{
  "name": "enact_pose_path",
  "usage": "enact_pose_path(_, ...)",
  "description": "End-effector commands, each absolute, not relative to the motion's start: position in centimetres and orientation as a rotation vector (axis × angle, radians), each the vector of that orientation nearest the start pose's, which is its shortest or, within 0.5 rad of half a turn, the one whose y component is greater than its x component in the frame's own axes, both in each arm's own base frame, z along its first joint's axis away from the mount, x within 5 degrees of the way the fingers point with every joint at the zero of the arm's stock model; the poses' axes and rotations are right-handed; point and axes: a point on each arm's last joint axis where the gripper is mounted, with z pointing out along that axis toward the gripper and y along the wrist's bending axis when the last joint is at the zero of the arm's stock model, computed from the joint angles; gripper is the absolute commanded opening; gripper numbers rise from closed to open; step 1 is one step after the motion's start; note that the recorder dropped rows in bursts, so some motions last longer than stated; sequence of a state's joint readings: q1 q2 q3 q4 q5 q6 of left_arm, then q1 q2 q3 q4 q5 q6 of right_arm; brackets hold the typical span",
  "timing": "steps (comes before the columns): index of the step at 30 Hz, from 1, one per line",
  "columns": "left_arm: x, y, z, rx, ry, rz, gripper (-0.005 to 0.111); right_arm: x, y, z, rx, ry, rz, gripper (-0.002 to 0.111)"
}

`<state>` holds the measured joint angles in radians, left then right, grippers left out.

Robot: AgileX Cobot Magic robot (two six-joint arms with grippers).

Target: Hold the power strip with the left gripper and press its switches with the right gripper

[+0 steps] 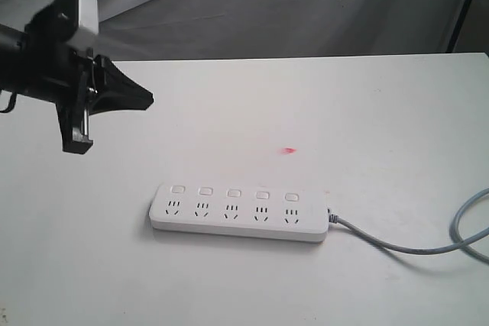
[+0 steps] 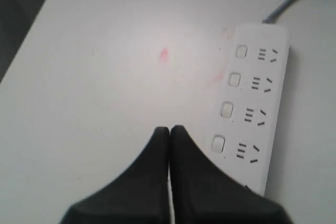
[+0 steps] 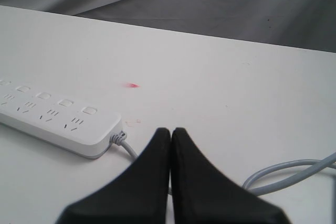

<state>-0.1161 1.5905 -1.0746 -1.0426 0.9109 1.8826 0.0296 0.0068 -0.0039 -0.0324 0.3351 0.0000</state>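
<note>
The white power strip [image 1: 238, 214] lies flat on the table, its row of five switches [image 1: 234, 192] along the far edge and its grey cable [image 1: 412, 246] trailing off to the right. My left gripper [image 1: 147, 98] hovers high at the far left, well apart from the strip, jaws shut and empty. In the left wrist view the shut gripper [image 2: 169, 129] sits beside the power strip [image 2: 254, 103] and switches [image 2: 227, 109]. In the right wrist view the right gripper [image 3: 170, 130] is shut and empty, near the cable [image 3: 286, 174] end of the power strip [image 3: 58, 121]. The right arm is outside the exterior view.
A small red mark [image 1: 289, 150] lies on the white table [image 1: 344, 104] behind the strip. Grey cloth [image 1: 290, 5] hangs behind the table's far edge. A dark stand [image 1: 466, 5] is at the top right.
</note>
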Motion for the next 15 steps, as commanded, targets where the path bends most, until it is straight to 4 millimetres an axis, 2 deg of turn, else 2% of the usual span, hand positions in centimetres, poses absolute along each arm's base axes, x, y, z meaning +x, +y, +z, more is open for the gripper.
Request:
enact_pose_path(1, 29.0, -10.0, 29.9, 1.374, 1.723, -0.509, 0.0, 5.4, 0.0, 18.3, -0.038, 1.817, -0.018, 0.0)
enact_pose_path(7, 27.7, -9.7, 32.1, 1.363, 1.66, -0.449, 0.0, 5.4, 0.0, 18.3, -0.038, 1.817, -0.018, 0.0)
enact_pose_path(15, 27.5, -9.7, 32.3, 1.362, 1.654, -0.445, 0.0, 5.4, 0.0, 18.3, -0.038, 1.817, -0.018, 0.0)
